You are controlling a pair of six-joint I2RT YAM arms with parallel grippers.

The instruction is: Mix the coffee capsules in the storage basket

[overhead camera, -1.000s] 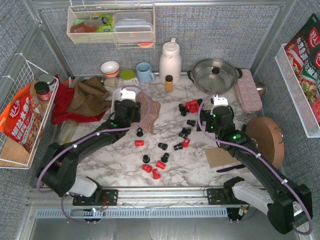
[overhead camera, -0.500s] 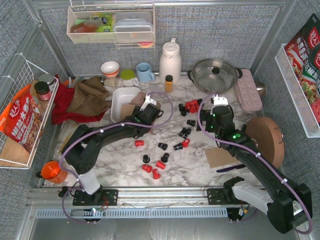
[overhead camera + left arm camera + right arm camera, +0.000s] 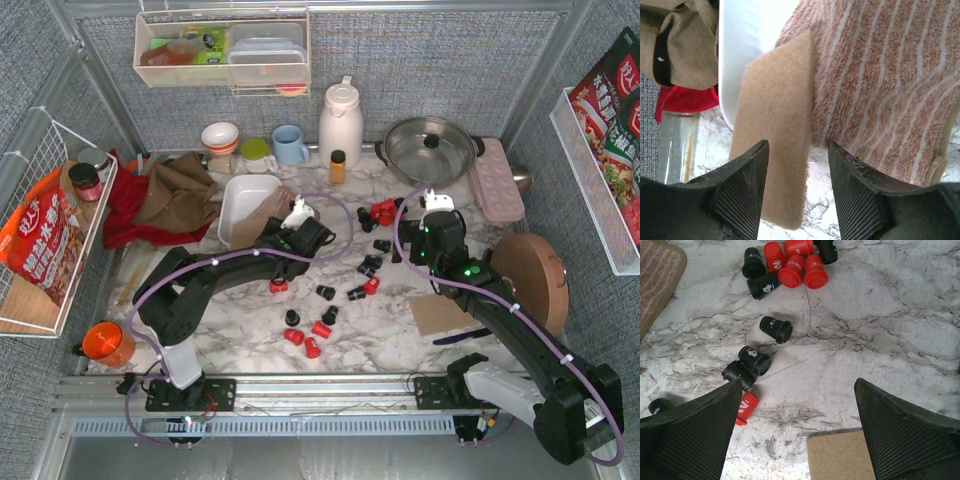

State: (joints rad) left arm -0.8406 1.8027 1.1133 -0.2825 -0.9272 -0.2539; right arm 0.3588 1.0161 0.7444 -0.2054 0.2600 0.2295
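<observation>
A white marble-patterned table [image 3: 400,345] is enclosed by grey woven walls [image 3: 420,60]. The coffee capsules [image 3: 321,329], red and black, are scattered across its middle, right of the storage basket [image 3: 243,200], which is set near the back beside a striped towel [image 3: 880,85]. The left gripper [image 3: 797,147] is held, jaws apart, over a tan pad [image 3: 777,125] that seems to overlap the basket's rim, and the right gripper [image 3: 797,390] is held with jaws spread wide above bare marble near the capsules.

My left pincer [image 3: 796,150] reaches toward 1 o'clock, jaws parted. My right pincer [image 3: 798,390], toward 11 o'clock, gapes wide.
</observation>
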